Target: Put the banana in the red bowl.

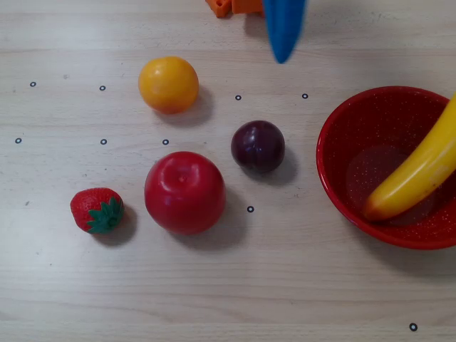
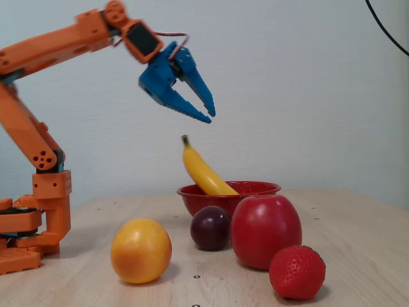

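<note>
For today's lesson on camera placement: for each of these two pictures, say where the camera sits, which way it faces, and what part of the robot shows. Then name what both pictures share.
Overhead view: above the table, looking straight down at the fruits; only the blue gripper tip and a bit of orange arm show at the top edge.
Fixed view: low at table height, facing sideways; the whole orange arm shows, gripper open, raised above the red bowl.
Shared: banana leaning in the bowl, apple, orange, plum, strawberry.
</note>
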`<state>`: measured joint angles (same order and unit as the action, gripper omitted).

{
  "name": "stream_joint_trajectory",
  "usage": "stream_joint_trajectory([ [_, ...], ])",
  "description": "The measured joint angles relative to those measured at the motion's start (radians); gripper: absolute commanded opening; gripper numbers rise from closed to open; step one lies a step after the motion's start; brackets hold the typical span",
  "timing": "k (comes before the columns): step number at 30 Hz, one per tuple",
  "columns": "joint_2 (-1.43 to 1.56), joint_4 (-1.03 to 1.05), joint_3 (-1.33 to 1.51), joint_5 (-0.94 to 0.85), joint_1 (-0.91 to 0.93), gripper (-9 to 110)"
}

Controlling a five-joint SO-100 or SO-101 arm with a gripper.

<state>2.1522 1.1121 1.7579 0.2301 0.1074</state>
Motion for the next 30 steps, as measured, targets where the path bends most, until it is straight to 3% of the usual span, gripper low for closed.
stream_joint_trajectory([
  [12, 0.468, -0.261, 0.655, 0.000, -0.144, 0],
  [21, 0.782, -0.489, 1.111, -0.003, -0.150, 0],
  [30, 0.982, -0.549, 1.304, -0.005, -0.149, 0],
])
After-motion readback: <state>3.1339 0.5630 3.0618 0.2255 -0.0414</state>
